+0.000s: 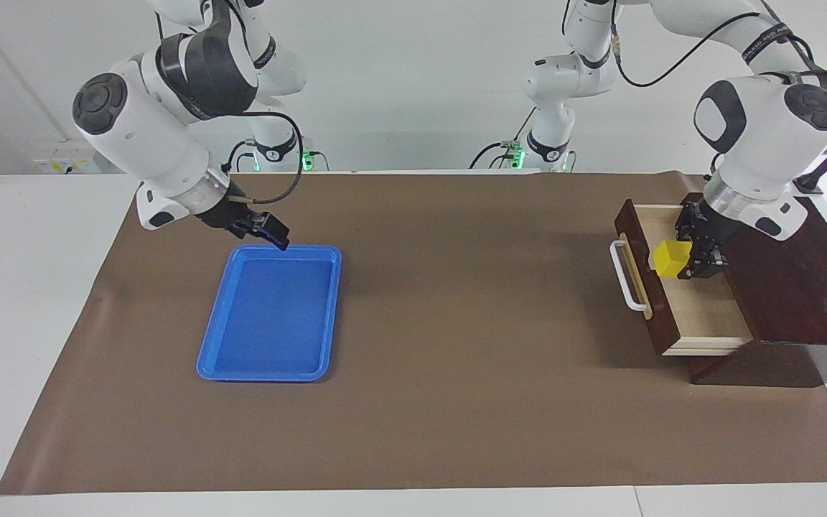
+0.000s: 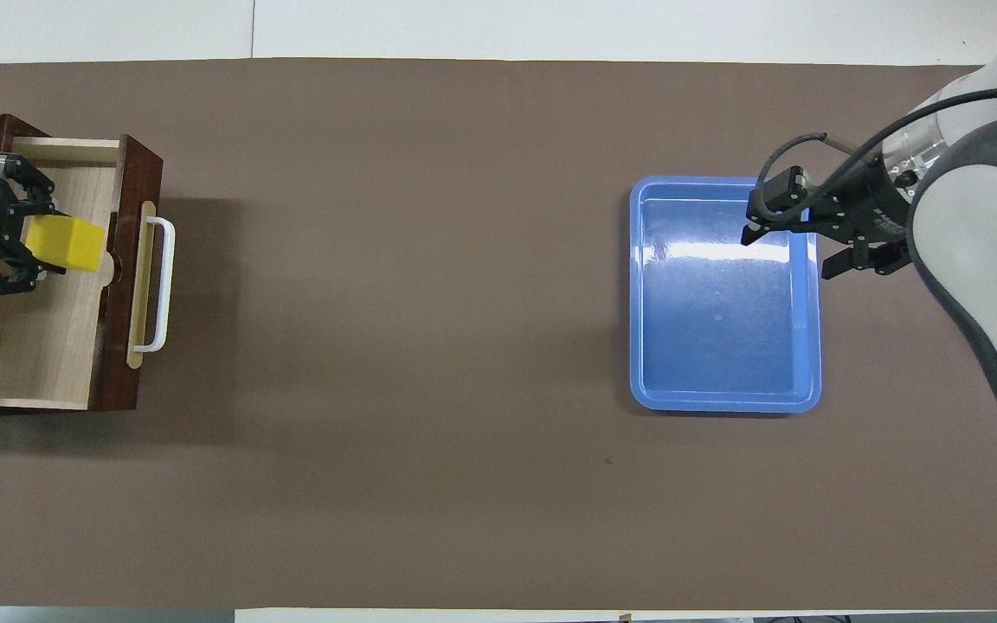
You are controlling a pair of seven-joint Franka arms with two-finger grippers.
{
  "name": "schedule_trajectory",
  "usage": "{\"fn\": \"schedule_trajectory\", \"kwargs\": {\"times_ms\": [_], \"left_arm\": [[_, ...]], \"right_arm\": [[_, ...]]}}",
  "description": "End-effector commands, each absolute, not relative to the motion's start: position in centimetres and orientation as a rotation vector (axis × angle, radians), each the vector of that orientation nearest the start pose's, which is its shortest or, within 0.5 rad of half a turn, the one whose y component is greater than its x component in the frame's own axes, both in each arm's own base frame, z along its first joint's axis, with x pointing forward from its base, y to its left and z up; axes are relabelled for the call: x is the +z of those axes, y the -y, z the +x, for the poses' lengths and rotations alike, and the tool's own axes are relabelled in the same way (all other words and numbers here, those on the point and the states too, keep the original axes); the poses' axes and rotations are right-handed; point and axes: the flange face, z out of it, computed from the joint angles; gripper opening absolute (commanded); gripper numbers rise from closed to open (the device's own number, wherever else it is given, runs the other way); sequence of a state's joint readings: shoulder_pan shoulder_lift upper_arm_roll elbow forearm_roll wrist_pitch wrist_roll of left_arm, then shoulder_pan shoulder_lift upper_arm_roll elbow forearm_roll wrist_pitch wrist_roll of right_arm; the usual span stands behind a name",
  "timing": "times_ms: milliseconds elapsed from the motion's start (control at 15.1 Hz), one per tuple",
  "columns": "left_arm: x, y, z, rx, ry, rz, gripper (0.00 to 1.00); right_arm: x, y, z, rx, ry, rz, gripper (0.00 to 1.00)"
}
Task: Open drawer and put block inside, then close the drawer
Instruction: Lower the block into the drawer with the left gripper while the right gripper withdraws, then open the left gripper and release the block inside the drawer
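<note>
The drawer [image 1: 701, 316] of the dark wooden box [image 1: 794, 287] stands pulled out at the left arm's end of the table, its white handle [image 1: 625, 276] toward the table's middle and its pale interior [image 2: 40, 346] bare. My left gripper [image 1: 701, 251] is over the open drawer, shut on the yellow block [image 1: 672, 258], which hangs just inside the drawer's front panel. In the overhead view the block [image 2: 64, 242] juts from the left gripper [image 2: 18, 234]. My right gripper [image 1: 273, 233] is open and empty over the blue tray's right edge.
A flat blue tray [image 1: 270, 316] lies on the brown mat at the right arm's end, with nothing in it; it also shows in the overhead view [image 2: 723, 329]. The right gripper [image 2: 786, 255] hangs over its rim.
</note>
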State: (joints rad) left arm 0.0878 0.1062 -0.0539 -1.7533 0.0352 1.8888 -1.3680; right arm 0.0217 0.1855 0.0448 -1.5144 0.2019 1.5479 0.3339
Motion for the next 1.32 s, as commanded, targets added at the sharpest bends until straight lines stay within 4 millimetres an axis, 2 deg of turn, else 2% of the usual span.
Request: {"fn": "schedule_trajectory", "kwargs": {"times_ms": [0, 132, 264, 397, 529, 661, 793, 991, 1256], "left_arm": [[49.8, -3.0, 58.5, -0.096, 1.980, -2.422, 0.00], [48.3, -3.0, 58.4, -0.112, 1.984, -2.430, 0.00], [47.4, -4.4, 58.2, -0.120, 2.012, -2.410, 0.00], [46.5, -4.6, 58.1, -0.123, 2.018, -2.408, 0.00], [45.6, -4.7, 57.9, -0.123, 2.022, -2.405, 0.00], [44.1, -4.6, 57.3, -0.126, 2.023, -2.407, 0.00], [43.7, -4.6, 57.1, -0.124, 2.029, -2.401, 0.00], [43.5, -4.5, 56.6, -0.114, 2.028, -2.397, 0.00], [43.1, -4.6, 56.1, -0.103, 2.052, -2.370, 0.00]], "right_arm": [[56.6, -3.1, 58.8, 0.212, -0.109, -3.006, 1.00], [58.0, -1.3, 58.2, 0.163, 0.073, -3.058, 1.00], [59.5, 0.2, 57.5, 0.121, 0.184, -3.069, 1.00], [61.6, 0.8, 56.1, 0.091, 0.282, -3.097, 1.00], [63.9, 1.1, 54.2, 0.087, 0.290, -3.127, 1.00], [65.0, 1.1, 53.2, 0.094, 0.282, -3.135, 1.00], [64.9, 2.0, 53.2, 0.091, 0.235, -3.136, 1.00], [64.2, 1.4, 53.1, 0.110, 0.160, -3.142, 1.00], [63.0, 1.5, 53.3, 0.126, 0.156, -3.141, 1.00]]}}
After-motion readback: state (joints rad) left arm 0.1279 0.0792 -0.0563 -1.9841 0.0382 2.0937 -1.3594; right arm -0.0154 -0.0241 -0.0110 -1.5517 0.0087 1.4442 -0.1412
